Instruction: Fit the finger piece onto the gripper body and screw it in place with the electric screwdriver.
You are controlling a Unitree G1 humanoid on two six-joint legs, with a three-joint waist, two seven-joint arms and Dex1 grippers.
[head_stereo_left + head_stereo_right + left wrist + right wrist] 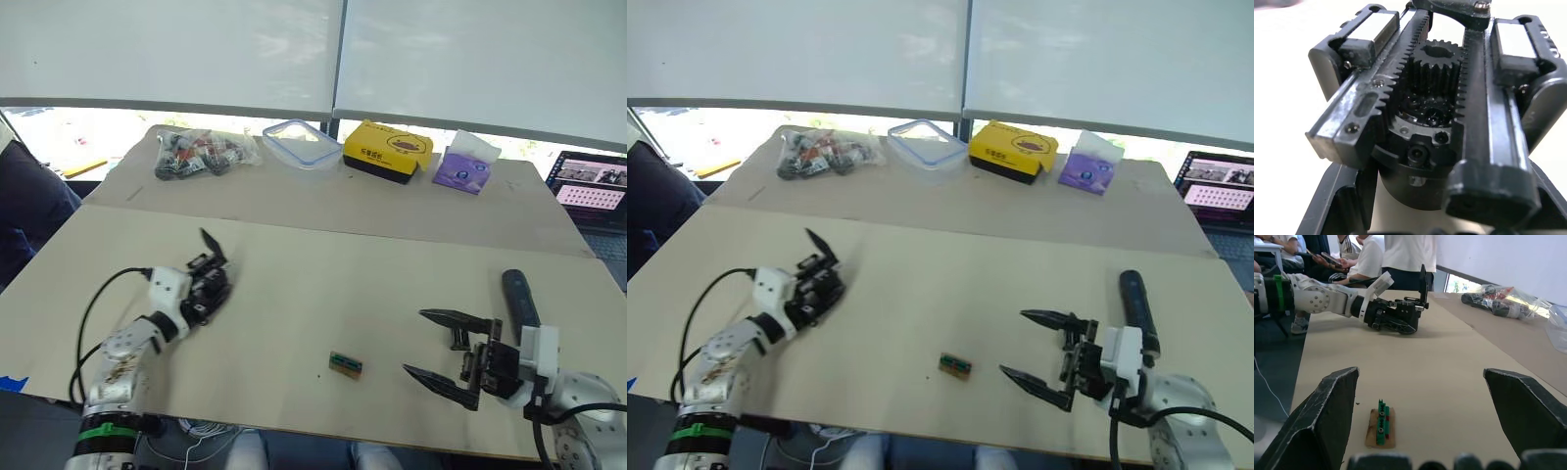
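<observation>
Desk [323, 284] carries everything. Electric screwdriver [519, 302] lies just behind the right gripper [439, 352], whose fingers spread empty, its long axis running away from them. Left gripper [201, 299] clamps the gripper body [210, 277]; finger piece unidentified.

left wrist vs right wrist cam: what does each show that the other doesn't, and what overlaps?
Left wrist: a close look into the gripper body, with its central toothed gear between two toothed racks, screw heads and round base, seated between the left gripper's fingers.

Right wrist: the right gripper's fingers spread wide apart, the small green-brown block on the table between them, a bag of parts further back, and people beyond the table.

Shared: the gripper body, seen in the right wrist view from afar, held in the left gripper with one pointed finger sticking up.
</observation>
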